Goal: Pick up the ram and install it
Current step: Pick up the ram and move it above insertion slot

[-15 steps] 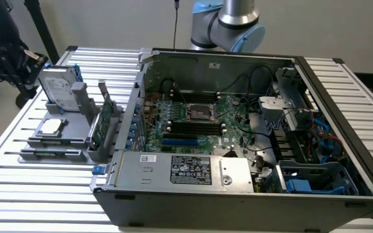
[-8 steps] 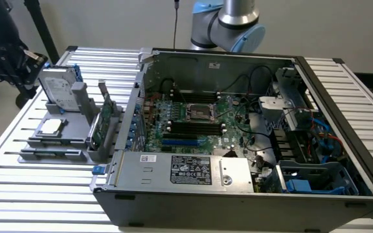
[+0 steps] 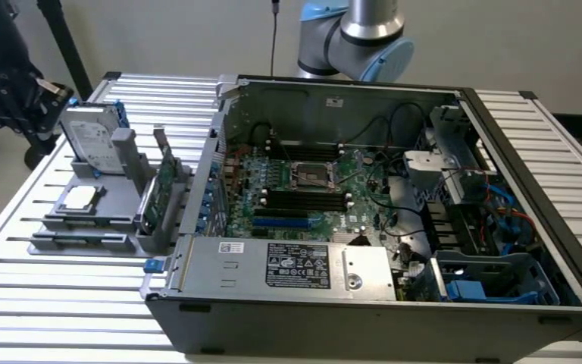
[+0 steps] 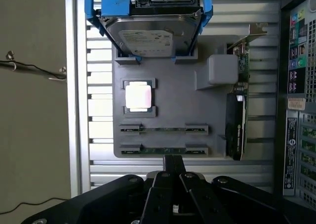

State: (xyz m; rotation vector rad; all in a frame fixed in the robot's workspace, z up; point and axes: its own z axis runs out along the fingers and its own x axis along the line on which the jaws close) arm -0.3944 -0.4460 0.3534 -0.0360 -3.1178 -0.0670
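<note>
Tightly closed hand (image 4: 173, 159) high above the ram (image 4: 153, 149).

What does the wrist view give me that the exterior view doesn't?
Wrist view: the shut claw high above the ram, which sits edge-on in the grey holder, plus the computer's back panel. Exterior view: the motherboard and its memory slots inside the open case. Both: that holder, the hard drive and the expansion card.
</note>
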